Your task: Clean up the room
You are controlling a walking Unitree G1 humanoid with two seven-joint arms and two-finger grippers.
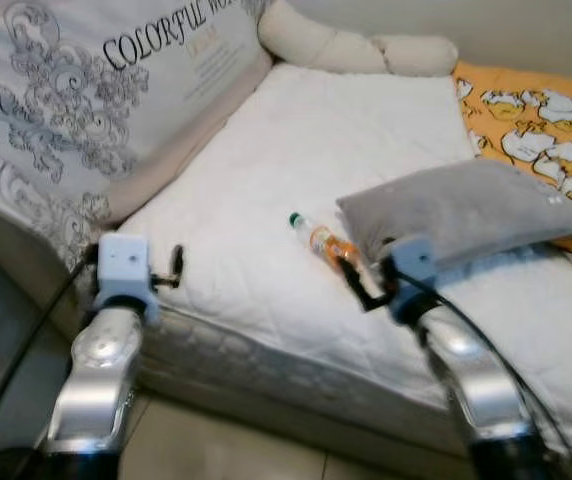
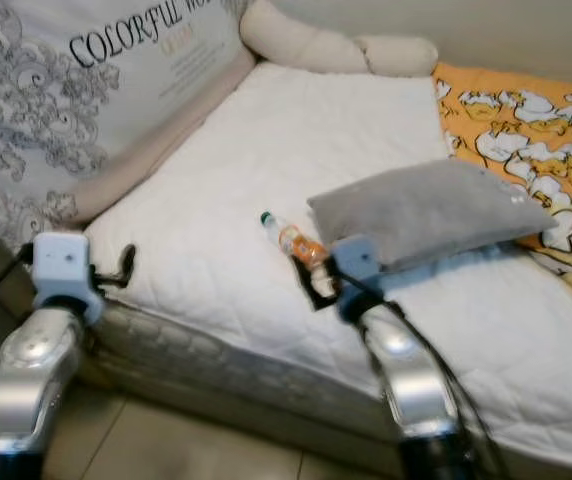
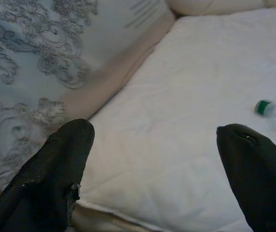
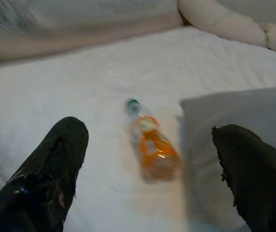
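I see a bed (image 1: 296,150) with a white quilted cover in front of me. A plastic bottle (image 1: 318,240) with a green cap and orange label lies on its side on that cover, its base end just beside the near corner of a grey pillow (image 1: 466,210). My right pincer (image 1: 361,283) is held well above the bed, short of the bottle; in the right wrist view its 2 black fingers (image 4: 46,174) stand wide apart with the bottle (image 4: 150,145) lying between and beyond them, and they hold nothing. My left pincer (image 1: 171,270) hovers over the near left edge of the mattress, well apart from the bottle. Its fingers (image 3: 56,169) are also spread wide and empty, with the green cap visible off to one side. A large patterned cushion with printed lettering (image 1: 96,90) leans along the left side of the bed, a cream bolster (image 1: 356,45) lies at the far end, and an orange patterned blanket (image 1: 536,120) covers the far right.
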